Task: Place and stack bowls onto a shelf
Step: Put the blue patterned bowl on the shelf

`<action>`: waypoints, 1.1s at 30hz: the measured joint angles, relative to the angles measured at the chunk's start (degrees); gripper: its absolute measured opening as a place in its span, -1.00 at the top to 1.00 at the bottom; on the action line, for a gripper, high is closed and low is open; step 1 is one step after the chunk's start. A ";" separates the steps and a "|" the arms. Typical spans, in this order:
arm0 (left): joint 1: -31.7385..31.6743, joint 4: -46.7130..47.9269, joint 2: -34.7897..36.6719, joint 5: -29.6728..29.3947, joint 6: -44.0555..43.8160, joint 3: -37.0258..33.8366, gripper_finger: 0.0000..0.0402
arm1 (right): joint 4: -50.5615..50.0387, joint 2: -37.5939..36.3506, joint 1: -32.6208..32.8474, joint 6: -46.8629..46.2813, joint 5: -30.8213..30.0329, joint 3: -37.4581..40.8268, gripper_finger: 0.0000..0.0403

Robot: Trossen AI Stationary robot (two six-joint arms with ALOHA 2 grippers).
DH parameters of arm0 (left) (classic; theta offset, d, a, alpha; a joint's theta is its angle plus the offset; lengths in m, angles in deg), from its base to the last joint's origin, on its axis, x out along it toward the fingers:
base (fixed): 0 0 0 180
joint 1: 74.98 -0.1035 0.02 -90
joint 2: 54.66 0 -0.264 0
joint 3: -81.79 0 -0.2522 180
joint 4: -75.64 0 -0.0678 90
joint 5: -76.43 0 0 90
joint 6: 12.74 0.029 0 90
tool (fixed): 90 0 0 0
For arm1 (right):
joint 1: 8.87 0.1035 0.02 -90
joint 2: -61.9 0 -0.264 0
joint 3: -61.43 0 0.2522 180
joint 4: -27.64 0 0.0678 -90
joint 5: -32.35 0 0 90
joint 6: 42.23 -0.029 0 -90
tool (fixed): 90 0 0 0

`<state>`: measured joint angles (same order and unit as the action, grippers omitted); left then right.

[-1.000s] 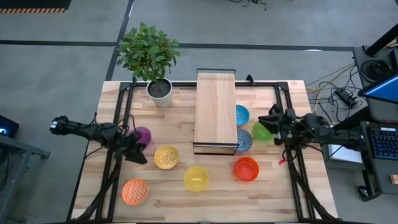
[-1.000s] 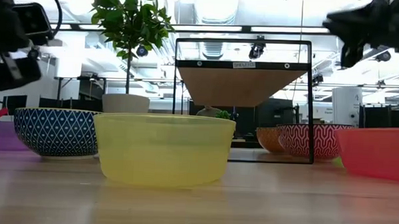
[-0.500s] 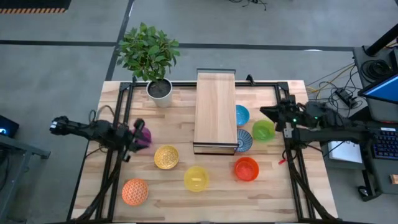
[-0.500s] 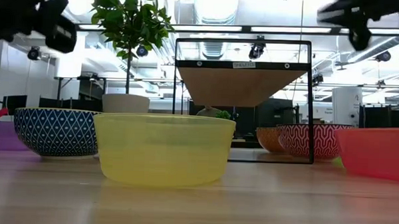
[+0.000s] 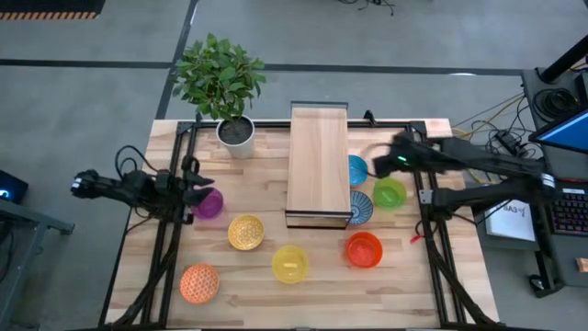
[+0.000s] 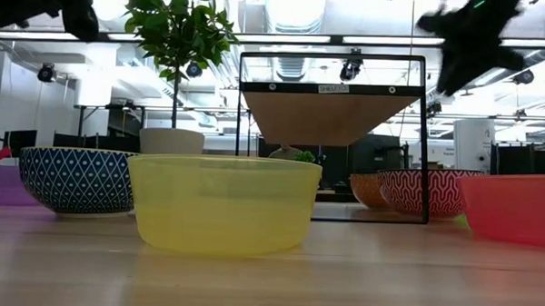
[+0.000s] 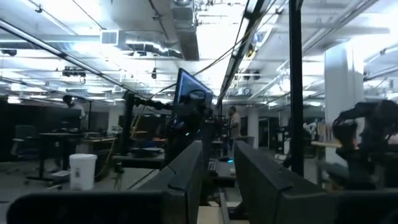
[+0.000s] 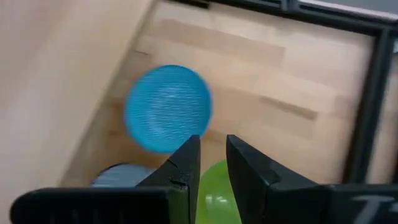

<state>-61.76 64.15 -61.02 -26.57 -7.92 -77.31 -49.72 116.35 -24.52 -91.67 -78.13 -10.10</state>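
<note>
Right gripper (image 8: 212, 163), jaws slightly apart and empty, hovers above the green bowl (image 8: 217, 198), beside the light blue bowl (image 8: 168, 108).

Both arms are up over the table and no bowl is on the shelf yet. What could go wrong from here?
1. The right gripper hovers where the light blue bowl, green bowl and blue-white patterned bowl crowd against the long pale wooden shelf; coming down on one may knock its neighbour.
2. Its fingers stand close together, probably too narrow to straddle a rim.
3. The left gripper is well above the purple bowl and could nudge it if lowered.
</note>
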 joint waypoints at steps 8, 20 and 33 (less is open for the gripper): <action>0.00 1.89 -10.76 0.00 0.39 5.60 0.62 | 9.46 11.09 -16.45 21.93 9.46 -3.29 0.66; 0.00 19.82 -19.83 -0.13 -2.01 21.13 0.62 | 24.78 11.30 -23.16 37.03 19.96 3.36 0.66; 0.07 24.16 -27.52 4.46 -2.56 26.23 0.62 | 37.31 0.17 -23.24 32.72 24.22 19.50 0.66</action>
<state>-61.70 88.30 -88.54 -22.11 -10.48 -51.08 -12.42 116.52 -47.76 -58.95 -53.91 9.41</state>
